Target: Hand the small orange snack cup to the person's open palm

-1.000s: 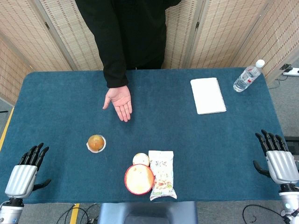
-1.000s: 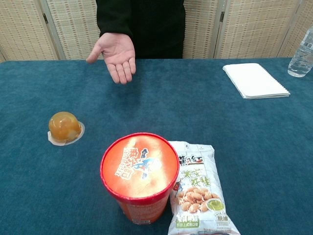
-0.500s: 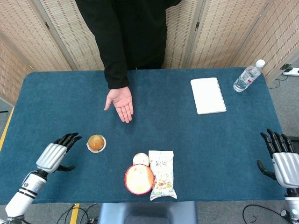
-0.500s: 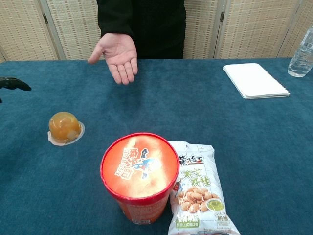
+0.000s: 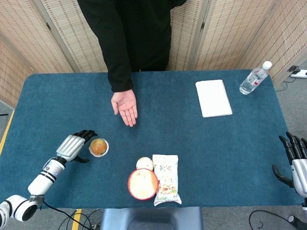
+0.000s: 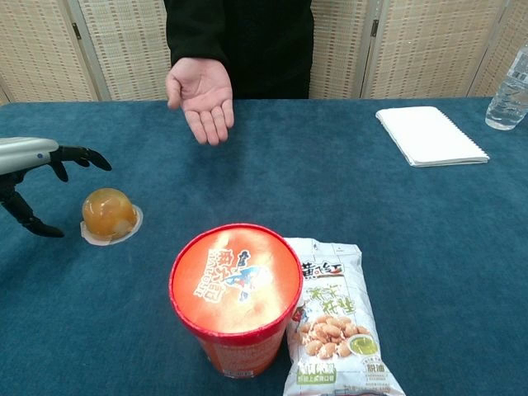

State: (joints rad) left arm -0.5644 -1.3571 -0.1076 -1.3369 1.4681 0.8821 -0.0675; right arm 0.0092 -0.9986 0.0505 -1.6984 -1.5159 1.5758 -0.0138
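Note:
The small orange snack cup (image 5: 99, 147) (image 6: 108, 214) sits on the blue table, dome up, on its white rim. My left hand (image 5: 75, 145) (image 6: 33, 173) hovers just left of it, fingers apart and reaching toward it, not touching. The person's open palm (image 5: 125, 106) (image 6: 201, 95) lies face up above the table's far side, beyond the cup. My right hand (image 5: 297, 160) stands open at the table's right edge, away from everything, and holds nothing.
A large red-lidded tub (image 5: 143, 183) (image 6: 236, 295), a small round cup (image 5: 144, 163) and a nut bag (image 5: 166, 179) (image 6: 334, 318) sit at the front centre. A white notebook (image 5: 213, 97) (image 6: 429, 135) and a water bottle (image 5: 254, 78) (image 6: 508, 88) lie at the far right.
My left hand has swept in from the table's left front corner to right beside the cup. My right hand has risen a little at the right edge. The person's palm shifted slightly.

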